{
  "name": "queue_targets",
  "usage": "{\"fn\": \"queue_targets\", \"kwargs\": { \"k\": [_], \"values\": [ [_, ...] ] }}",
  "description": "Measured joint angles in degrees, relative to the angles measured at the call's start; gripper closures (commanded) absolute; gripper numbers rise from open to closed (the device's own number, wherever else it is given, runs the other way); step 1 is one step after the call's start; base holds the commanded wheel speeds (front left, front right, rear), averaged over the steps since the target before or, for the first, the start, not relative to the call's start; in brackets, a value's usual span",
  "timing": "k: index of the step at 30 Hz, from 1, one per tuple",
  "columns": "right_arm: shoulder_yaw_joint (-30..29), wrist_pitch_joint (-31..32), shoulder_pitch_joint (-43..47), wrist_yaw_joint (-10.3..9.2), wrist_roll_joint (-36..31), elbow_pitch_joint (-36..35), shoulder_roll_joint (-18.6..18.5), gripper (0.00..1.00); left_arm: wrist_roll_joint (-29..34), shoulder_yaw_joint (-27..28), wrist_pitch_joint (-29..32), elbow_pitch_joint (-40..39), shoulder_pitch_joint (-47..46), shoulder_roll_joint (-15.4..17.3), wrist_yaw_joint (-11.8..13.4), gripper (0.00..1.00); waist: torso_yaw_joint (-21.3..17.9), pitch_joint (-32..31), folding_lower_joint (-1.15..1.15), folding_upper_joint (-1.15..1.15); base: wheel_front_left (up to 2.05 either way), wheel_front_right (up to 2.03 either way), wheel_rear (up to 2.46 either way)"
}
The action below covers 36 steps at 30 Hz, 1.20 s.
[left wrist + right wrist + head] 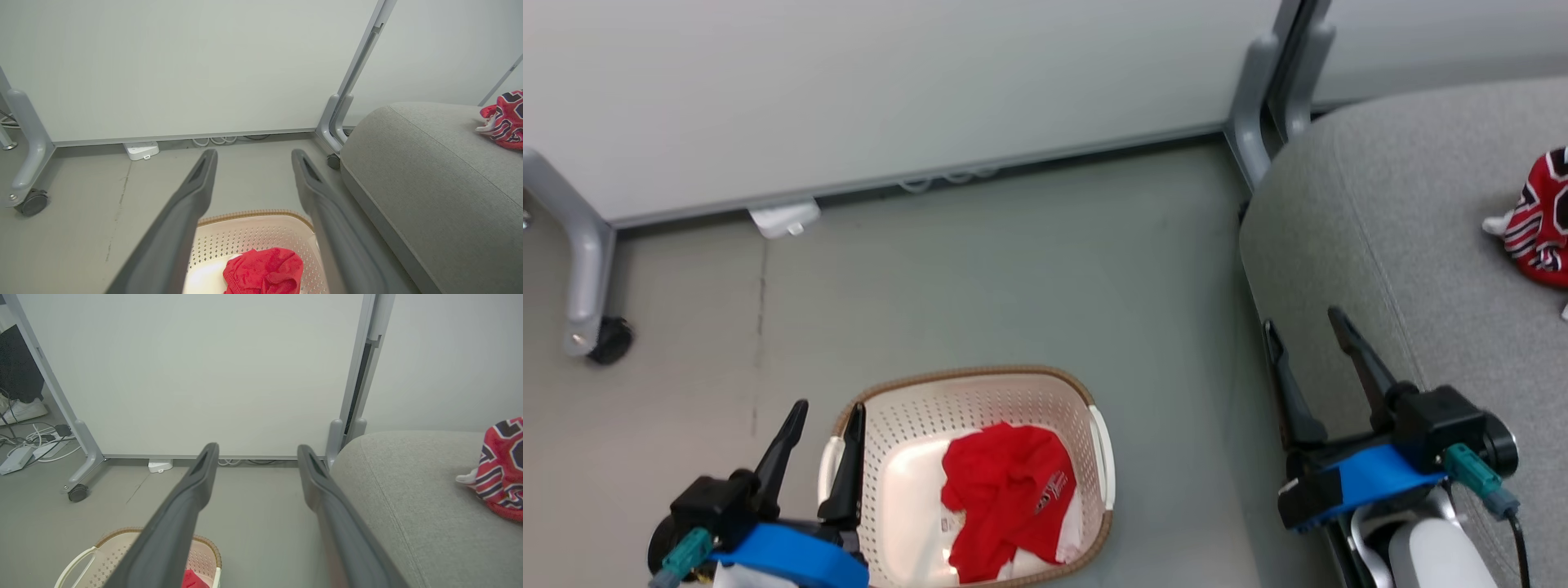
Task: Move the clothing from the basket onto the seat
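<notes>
A cream perforated basket (1086, 412) with a brown rim stands on the floor at the lower middle of the head view. Inside it lies a crumpled red garment with white trim (1006, 490), also seen from the left wrist (263, 272). A second red garment with a black-and-white geometric pattern rests on the grey seat (1372, 220) at the right edge. My left gripper (827, 416) hovers open at the basket's left rim. My right gripper (1303, 322) stands open over the seat's front-left edge, holding nothing.
A white partition panel on grey wheeled legs (588, 269) runs along the back, with a second leg (1250, 106) beside the seat. A small white box (784, 219) and cables lie at its base. In the right wrist view a person's foot (22, 410) and cords sit far left.
</notes>
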Motion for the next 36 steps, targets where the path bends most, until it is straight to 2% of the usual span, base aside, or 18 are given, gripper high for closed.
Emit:
{"fn": "queue_targets", "kwargs": {
  "k": [9, 21, 36],
  "values": [
    [1.78, -2.47, -8.53, -0.01, 1.55, -0.69, -0.01, 0.00, -1.35, -5.17, 0.00, 3.99, -9.70, 1.13, 0.00, 0.00, -3.42, 11.35, 0.01, 0.00, 0.00, 0.00, 0.00],
    [5.57, -5.68, -15.63, 0.00, 4.71, 0.70, 0.00, 0.00, -5.63, -14.22, 0.00, 15.61, -21.18, 2.85, 0.00, 0.00, -9.64, 26.51, 0.01, 0.00, 0.00, 0.00, 0.00],
    [9.45, -9.64, -18.68, 0.00, 8.38, 3.69, 0.00, 0.00, -11.58, -23.90, 0.15, 29.58, -27.33, 5.70, 0.00, 0.00, -16.51, 37.96, 0.01, 0.00, 0.00, 0.00, 0.00]
  ]
}}
